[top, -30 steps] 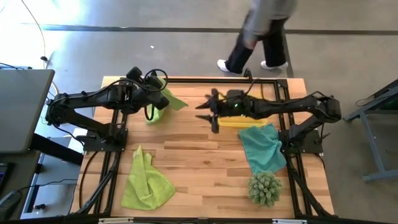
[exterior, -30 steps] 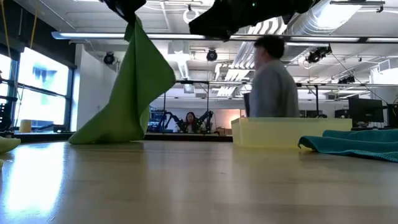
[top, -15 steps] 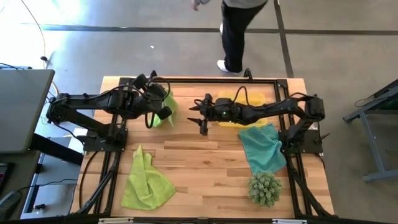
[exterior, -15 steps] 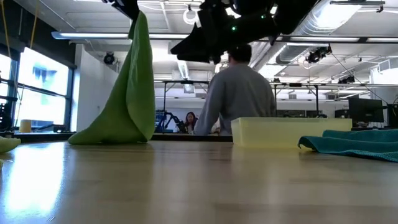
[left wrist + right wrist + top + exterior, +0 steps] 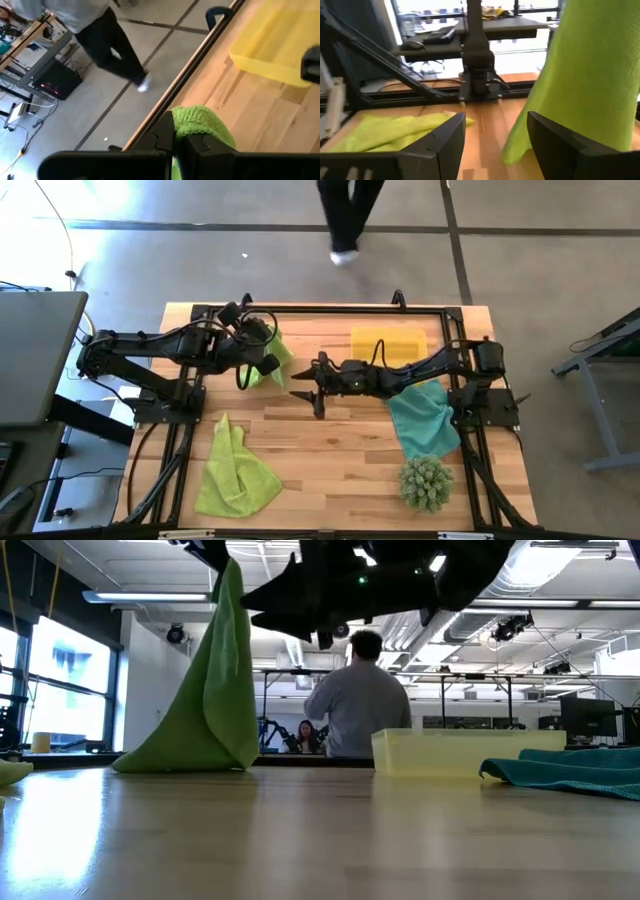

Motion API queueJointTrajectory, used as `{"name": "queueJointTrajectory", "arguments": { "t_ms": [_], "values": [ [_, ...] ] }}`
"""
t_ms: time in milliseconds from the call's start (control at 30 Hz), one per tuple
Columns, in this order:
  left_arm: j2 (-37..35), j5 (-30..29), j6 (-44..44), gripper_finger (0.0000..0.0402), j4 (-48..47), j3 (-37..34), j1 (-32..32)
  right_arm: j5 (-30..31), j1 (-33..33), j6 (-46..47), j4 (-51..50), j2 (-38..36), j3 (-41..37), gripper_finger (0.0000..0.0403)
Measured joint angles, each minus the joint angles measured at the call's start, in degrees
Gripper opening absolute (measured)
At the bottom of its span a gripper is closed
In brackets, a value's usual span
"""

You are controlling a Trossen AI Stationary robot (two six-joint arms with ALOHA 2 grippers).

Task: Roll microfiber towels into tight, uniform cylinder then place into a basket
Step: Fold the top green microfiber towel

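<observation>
Person [image 5: 345,215] cut off at waist (high view).

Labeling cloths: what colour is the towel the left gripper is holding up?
Lime green. The held towel hangs from the shut left gripper; low view shows it best.

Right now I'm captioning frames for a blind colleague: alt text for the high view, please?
The left gripper holds a lime-green towel up; the open right gripper reaches toward it. Elsewhere on the table: yellow basket, teal towel, second green towel.

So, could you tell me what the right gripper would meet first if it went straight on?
Probably the hanging lime-green microfiber towel held up by the left gripper; the right gripper points toward it, fingers open.
</observation>
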Motion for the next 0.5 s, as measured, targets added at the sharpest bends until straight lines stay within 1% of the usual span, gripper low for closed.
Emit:
{"name": "queueJointTrajectory", "arguments": {
  "t_ms": [67, 100, 200, 367, 500],
  "values": [
    [0.4, 0.2, 0.1, 0.0, -0.2, -0.1, -0.1, 3.9, 0.9, 0.3, 0.0, 1.2, 0.7, 0.0206],
    [0.7, 0.2, 0.2, 0.0, -0.1, -0.1, -0.1, 4.9, 1.2, 0.6, 0.1, 1.7, 1.1, 0.0206],
    [1.2, 0.1, 0.2, 0.0, 0.0, -0.1, -0.2, 5.6, 2.0, 1.3, -0.1, 3.3, 2.3, 0.0206],
    [1.4, 0.7, 0.1, 0.0, 0.0, -0.1, -0.4, 11.6, 2.0, 1.3, -1.7, 4.1, 3.1, 0.0206],
    [1.3, 0.6, 0.1, 0.0, 0.0, -0.1, -0.7, 13.4, 1.9, 1.3, -2.1, 4.1, 3.1, 0.0206]
  ]
}}
